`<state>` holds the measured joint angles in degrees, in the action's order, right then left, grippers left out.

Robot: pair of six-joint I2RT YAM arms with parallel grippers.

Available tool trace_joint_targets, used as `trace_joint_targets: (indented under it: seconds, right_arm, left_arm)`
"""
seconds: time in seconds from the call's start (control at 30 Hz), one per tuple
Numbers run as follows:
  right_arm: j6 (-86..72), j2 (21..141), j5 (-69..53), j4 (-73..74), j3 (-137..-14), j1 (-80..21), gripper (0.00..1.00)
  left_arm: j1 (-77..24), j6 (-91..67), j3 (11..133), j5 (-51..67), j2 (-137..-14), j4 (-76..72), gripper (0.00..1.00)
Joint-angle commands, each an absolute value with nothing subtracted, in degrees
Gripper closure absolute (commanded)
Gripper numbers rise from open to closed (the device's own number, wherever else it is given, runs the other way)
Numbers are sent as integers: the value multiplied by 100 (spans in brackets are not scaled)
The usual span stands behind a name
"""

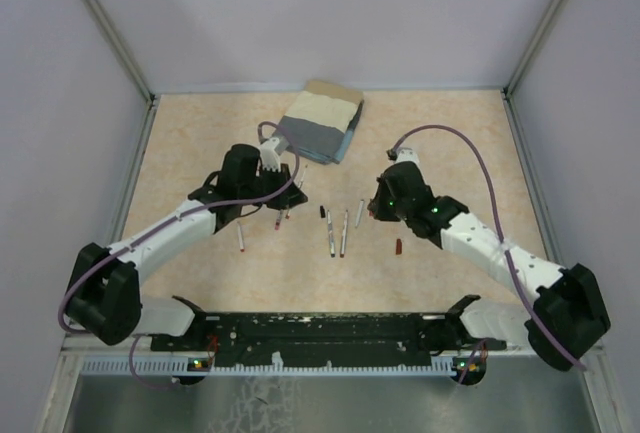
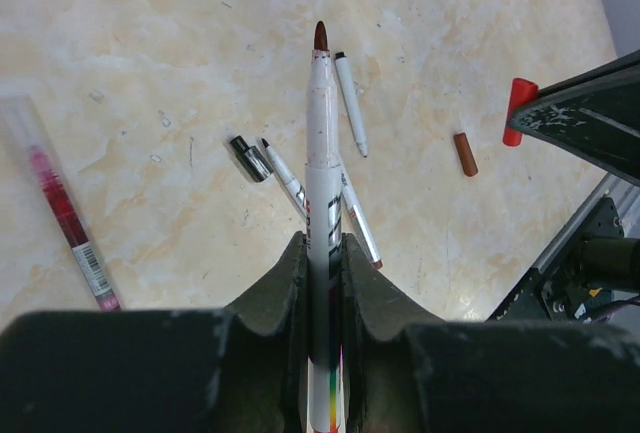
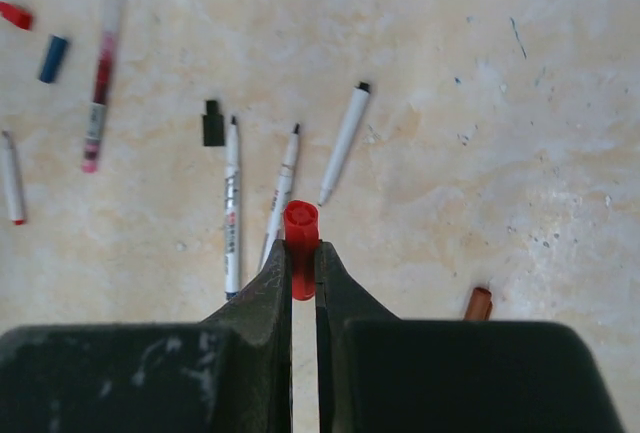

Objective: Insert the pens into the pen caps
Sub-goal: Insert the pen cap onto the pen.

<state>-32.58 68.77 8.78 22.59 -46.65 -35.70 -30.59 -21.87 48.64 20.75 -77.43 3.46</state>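
Red cap (image 3: 300, 235) is pinched tight in the right jaws and held above the counter (image 3: 480, 103). Across the way, the left jaws are clamped on a white pen (image 2: 322, 133). Its bare brown-red tip points to 12 o'clock in the left wrist view, and the red cap sits off at 2 o'clock, well apart from the tip.

From the right wrist, three loose pens (image 3: 282, 193) fan out on the counter at 11 to 12 o'clock of the held cap. There's a black cap (image 3: 213, 123) at 10 o'clock and a brown cap (image 3: 478, 303) at 4 o'clock. Farther out toward 10 o'clock lie a red-inked pen (image 3: 100, 83), a blue cap (image 3: 53, 58) and a second red cap (image 3: 15, 15).

From above, a folded cloth (image 1: 322, 121) lies at the counter's 12 o'clock edge.
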Motion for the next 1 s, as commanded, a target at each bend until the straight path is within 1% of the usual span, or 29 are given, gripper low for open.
trace_joint_targets:
  seconds: [0.0, 0.17, 0.33, 0.43, 0.6, 0.97]
  right_arm:
    - [-3278, 6263, 729, 1134, -4382, -3531, 100]
    - [-3514, 5859, 632, 969, -4261, -3533, 100]
    - [-3590, 5589, 366, 980, -4271, -3533, 100]
    - [-3815, 5339, 326, 541, -4058, -3533, 100]
    - [-4422, 4918, 546, -235, -3635, -3538, 100]
    - [-5411, 4354, 766, -2175, -2870, -3533, 100]
  left_arm:
    - [-3060, -2028, 4947, 1720, -7318, 373, 100]
    - [-3241, -2039, 4834, 1659, -7110, 275, 100]
    - [-3677, -1964, 4728, 1578, -7040, 37, 100]
    - [-4030, -1928, 4663, 1445, -6962, -190, 100]
    - [-4310, -1993, 4368, 1510, -6697, -810, 100]
    - [-4427, -1951, 4054, 2889, -6609, -2015, 100]
